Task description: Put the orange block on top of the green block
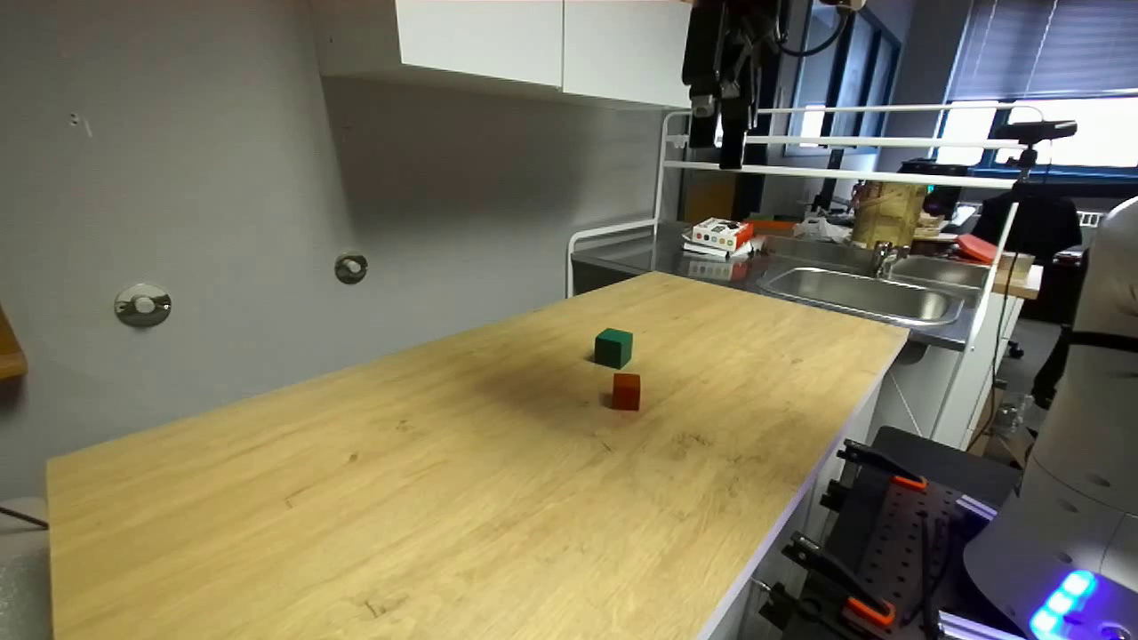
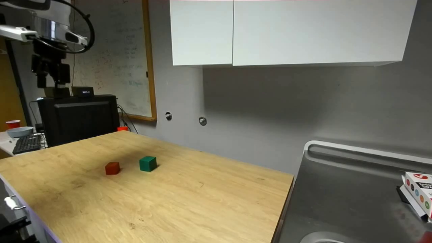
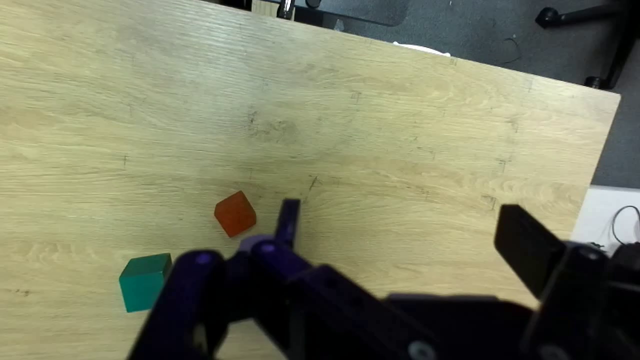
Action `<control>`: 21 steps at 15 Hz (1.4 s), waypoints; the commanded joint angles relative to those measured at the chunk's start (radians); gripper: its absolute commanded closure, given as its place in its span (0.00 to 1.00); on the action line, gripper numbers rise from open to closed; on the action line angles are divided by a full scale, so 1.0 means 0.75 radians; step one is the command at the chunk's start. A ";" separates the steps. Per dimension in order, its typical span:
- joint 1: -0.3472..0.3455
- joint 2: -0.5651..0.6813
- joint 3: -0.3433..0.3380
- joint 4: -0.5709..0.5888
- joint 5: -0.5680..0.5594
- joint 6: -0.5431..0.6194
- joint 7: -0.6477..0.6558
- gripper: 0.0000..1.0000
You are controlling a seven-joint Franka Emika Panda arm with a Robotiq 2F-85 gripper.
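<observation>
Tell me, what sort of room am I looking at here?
Probably a lab or workroom with a kitchen-like corner, though I can't be sure. The exterior views show a robot arm, a metal sink with a tap, and a whiteboard with writing on it.

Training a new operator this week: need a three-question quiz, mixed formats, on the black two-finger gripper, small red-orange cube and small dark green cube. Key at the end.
1. True or false: the black two-finger gripper is open and holding nothing.
2. Pick one. Relative to the small dark green cube, the small red-orange cube is (a) stacked on top; (b) underneath; (c) apart from it, on the light wood-grain tabletop.
3. Fill in: in the wrist view, the ____ cube lies nearer the picture's left edge.

Key: 1 true; 2 c; 3 dark green.
</observation>
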 commanded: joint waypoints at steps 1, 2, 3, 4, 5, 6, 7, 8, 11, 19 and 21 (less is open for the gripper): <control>-0.047 0.024 0.021 0.006 0.018 0.017 0.020 0.00; -0.065 0.040 0.023 0.002 0.015 0.047 0.044 0.00; -0.077 0.056 0.021 -0.001 0.019 0.074 0.060 0.00; -0.092 0.078 0.017 -0.008 0.027 0.116 0.077 0.00; -0.106 0.099 0.016 -0.013 0.031 0.156 0.097 0.00; -0.120 0.132 0.009 -0.026 0.054 0.216 0.117 0.00; -0.133 0.157 0.010 -0.035 0.065 0.269 0.143 0.00; -0.145 0.193 0.008 -0.044 0.087 0.328 0.172 0.00; -0.179 0.297 0.009 -0.085 0.129 0.510 0.278 0.00; -0.226 0.590 0.001 -0.150 0.124 0.737 0.589 0.00; -0.229 0.664 -0.007 -0.129 0.124 0.728 0.646 0.00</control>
